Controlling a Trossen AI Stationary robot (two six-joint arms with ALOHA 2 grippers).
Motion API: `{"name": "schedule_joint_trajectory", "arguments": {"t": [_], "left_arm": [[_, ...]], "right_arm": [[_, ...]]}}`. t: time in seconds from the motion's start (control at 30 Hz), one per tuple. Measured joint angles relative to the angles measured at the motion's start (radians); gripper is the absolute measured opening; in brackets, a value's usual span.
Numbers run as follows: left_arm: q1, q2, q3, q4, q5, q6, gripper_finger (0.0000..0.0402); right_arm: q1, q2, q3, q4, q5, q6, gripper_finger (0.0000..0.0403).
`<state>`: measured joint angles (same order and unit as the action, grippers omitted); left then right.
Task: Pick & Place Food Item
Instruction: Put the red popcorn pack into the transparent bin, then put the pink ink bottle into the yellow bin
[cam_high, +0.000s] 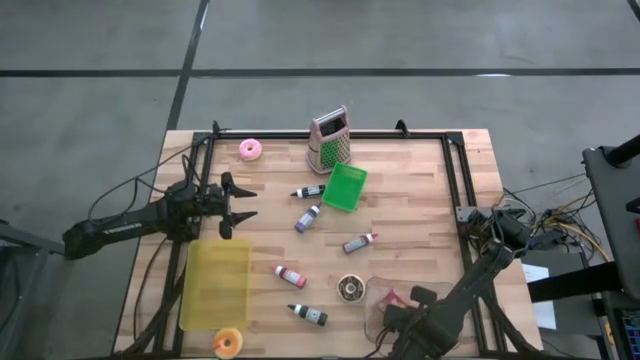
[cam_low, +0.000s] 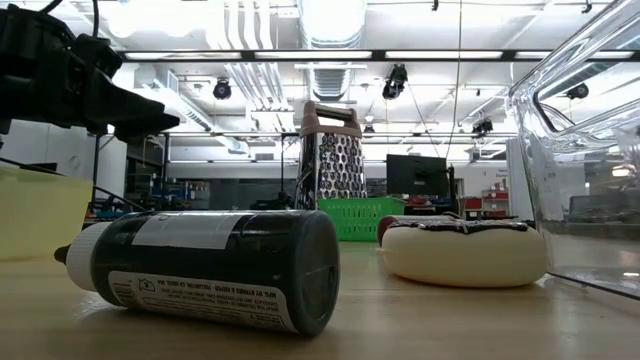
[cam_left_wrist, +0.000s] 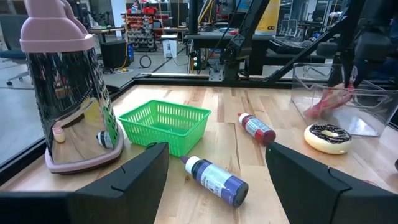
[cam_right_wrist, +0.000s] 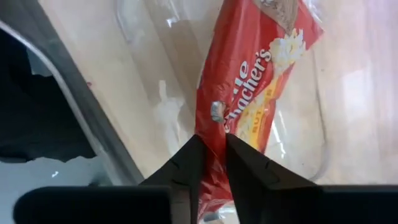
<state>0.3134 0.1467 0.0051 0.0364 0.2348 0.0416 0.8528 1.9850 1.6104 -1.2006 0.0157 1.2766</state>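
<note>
Now the right gripper (cam_right_wrist: 214, 163) pinches the red packet (cam_right_wrist: 249, 93) inside the clear bin (cam_high: 385, 300), its length running straight ahead of the fingertips, while the left gripper (cam_high: 240, 203) waits spread by the yellow tray (cam_high: 214, 285).

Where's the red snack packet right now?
In the high view the red snack packet sits inside the clear container at the table's near right, beside the chocolate donut, with the right gripper pinching its edge.

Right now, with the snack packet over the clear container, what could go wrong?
The right gripper pinches only the red snack packet's edge, so it could slip or swing. The packet may catch on the clear container's wall and land outside it. The chocolate donut lies close beside the container and could get knocked.
</note>
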Motion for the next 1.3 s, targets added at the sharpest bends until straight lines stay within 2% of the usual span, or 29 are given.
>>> {"name": "schedule_joint_trajectory", "arguments": {"t": [0.3,0.47,0.87,1.03,1.13,1.3], "left_arm": [[0.000,0.000,0.000,0.000,0.000,0.004,0.0273],[0.000,0.000,0.000,0.000,0.000,0.008,0.0273],[0.000,0.000,0.000,0.000,0.000,0.008,0.0273],[0.000,0.000,0.000,0.000,0.000,0.007,0.0273],[0.000,0.000,0.000,0.002,0.000,0.006,0.0273],[0.000,0.000,0.000,0.019,0.005,-0.010,0.0273]], "right_arm": [[-0.013,-0.002,0.000,-0.059,0.056,-0.001,0.0159],[-0.016,-0.006,0.000,-0.071,0.090,0.001,0.0193],[-0.016,-0.015,0.002,-0.083,0.119,-0.002,0.0203],[-0.020,-0.016,0.002,-0.145,0.132,0.001,0.0203],[-0.020,-0.017,0.013,-0.195,0.216,-0.001,0.0203],[-0.020,-0.019,0.075,-0.303,0.463,-0.040,0.0203]]}}
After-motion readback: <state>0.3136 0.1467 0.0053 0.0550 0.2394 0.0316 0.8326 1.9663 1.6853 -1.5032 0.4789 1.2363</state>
